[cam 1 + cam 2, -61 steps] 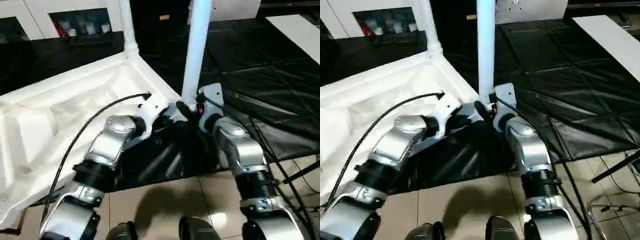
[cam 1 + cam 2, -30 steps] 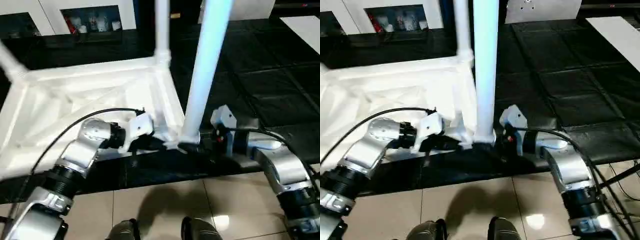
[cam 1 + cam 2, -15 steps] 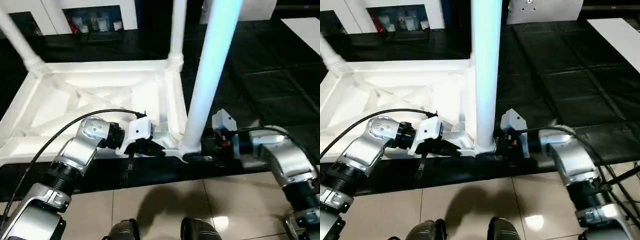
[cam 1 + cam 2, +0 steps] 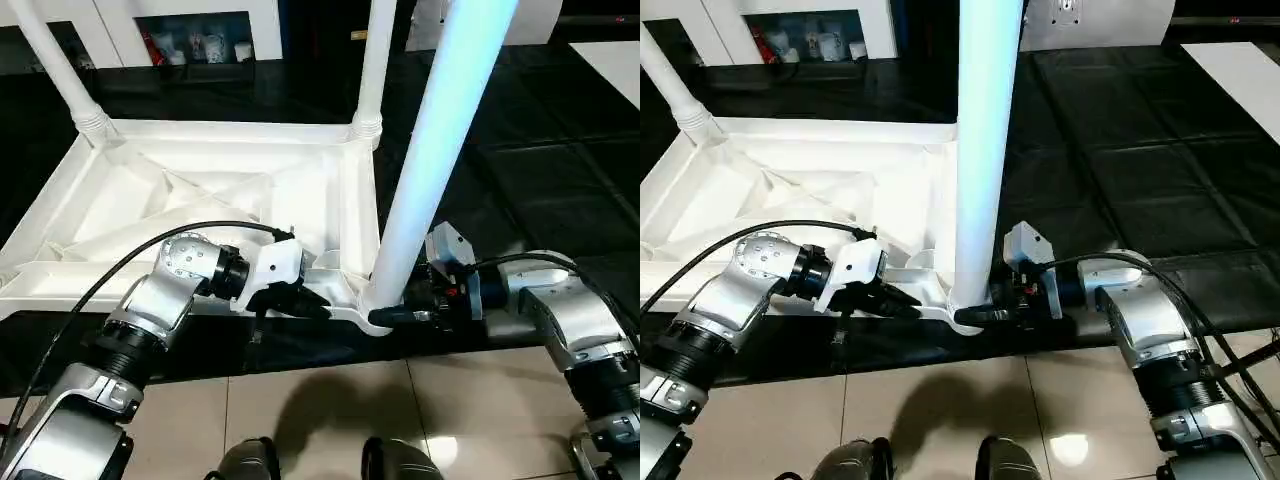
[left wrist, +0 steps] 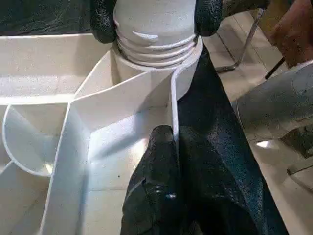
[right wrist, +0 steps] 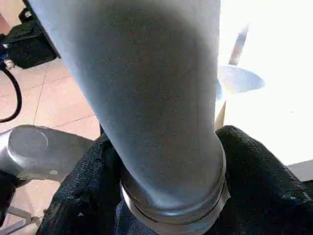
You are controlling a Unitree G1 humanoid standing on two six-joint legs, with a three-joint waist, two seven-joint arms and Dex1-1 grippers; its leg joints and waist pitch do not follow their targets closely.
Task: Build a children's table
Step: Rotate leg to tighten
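Observation:
The children's table top [image 4: 200, 190] lies upside down on the black cover, ribbed underside up. Three white legs stand in its corner sockets: a near one [image 4: 440, 130] and two far ones [image 4: 375, 60] [image 4: 55, 60]. My left gripper [image 4: 318, 305] is shut on a thin rib wall of the top beside the near corner socket; the left wrist view shows the pinch [image 5: 171, 134]. My right gripper [image 4: 385, 316] grips the flared base of the near leg. In the right wrist view its black fingers [image 6: 83, 191] press against both sides of that base.
The black-covered work surface [image 4: 540, 150] stretches right and back. The table's near corner sits close to its front edge, with tiled floor [image 4: 320, 410] and my feet [image 4: 250, 460] below. White cabinets [image 4: 190, 40] stand behind, and a white board [image 4: 610, 55] lies far right.
My right gripper's fingers have closed in on the base of the near leg. The left gripper keeps its hold on the rib. The table top has turned, showing more of itself.

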